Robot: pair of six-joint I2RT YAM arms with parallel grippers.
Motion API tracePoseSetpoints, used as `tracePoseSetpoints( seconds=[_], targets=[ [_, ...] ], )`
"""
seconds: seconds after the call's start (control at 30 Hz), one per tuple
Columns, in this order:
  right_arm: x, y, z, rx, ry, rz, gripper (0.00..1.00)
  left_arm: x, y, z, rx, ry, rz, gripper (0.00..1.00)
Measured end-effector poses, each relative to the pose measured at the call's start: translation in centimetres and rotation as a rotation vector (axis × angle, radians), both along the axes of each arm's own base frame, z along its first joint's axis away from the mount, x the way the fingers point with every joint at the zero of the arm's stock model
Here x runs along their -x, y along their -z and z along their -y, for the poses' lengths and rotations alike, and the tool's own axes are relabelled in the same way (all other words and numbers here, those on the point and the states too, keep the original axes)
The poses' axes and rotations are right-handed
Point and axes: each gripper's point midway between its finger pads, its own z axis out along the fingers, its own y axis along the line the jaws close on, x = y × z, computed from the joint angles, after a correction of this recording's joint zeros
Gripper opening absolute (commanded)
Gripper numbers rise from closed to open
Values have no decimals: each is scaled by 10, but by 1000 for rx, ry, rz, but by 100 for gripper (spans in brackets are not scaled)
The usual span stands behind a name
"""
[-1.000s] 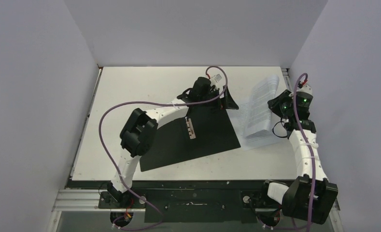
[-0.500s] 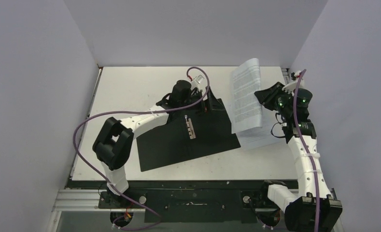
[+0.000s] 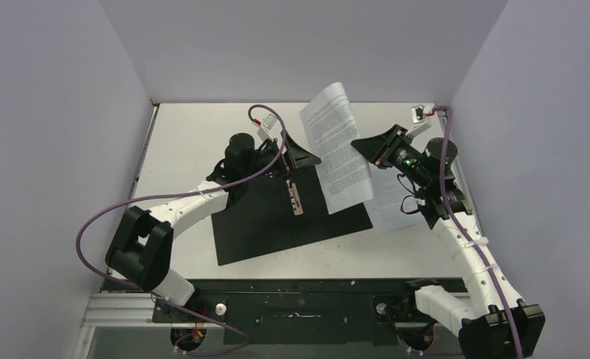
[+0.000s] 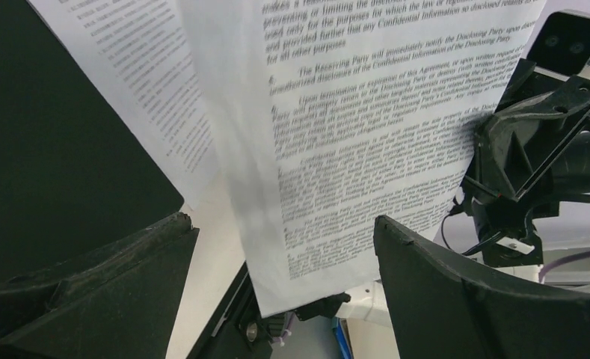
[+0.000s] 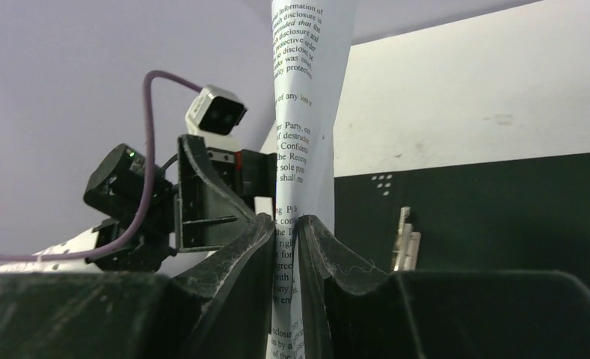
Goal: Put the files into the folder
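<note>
My right claw [image 5: 286, 224] grips one sheet [image 3: 340, 149] of the files [image 3: 392, 202] upright above the open folder's [image 3: 277, 224] right side so it can settle inside, my left claw [image 4: 284, 223] gapes empty beside it, ready to guide, and the rest lie on the surface [image 3: 202, 134] to the right.

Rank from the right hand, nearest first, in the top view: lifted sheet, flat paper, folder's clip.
1. Lifted sheet: pinched in the right hand.
2. Flat paper: lying right of the folder.
3. Clip: farther left, mid-folder.
</note>
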Motion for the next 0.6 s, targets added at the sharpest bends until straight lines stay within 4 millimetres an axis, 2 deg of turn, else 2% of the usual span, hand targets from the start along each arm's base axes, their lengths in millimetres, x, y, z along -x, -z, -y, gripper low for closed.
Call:
tracePoseSetpoints(
  seconds=[0.1,0.33,0.43,0.53,0.6],
  targets=[
    [12,-4,-25,-27,-69,5,19,7,-8,-6,39,2,14,88],
    [21,-16,-46,-69,-110,22,19,21,-23,-23,93,-19,50,85],
    [23,-18,-50,-80,-113,25,19,28,-27,-29,117,-24,60,72],
    [23,-19,-52,-84,-110,24,19,35,-32,-34,153,-26,66,48],
    [23,-19,-52,-85,-106,24,19,37,-36,-35,172,-23,74,36]
  ],
)
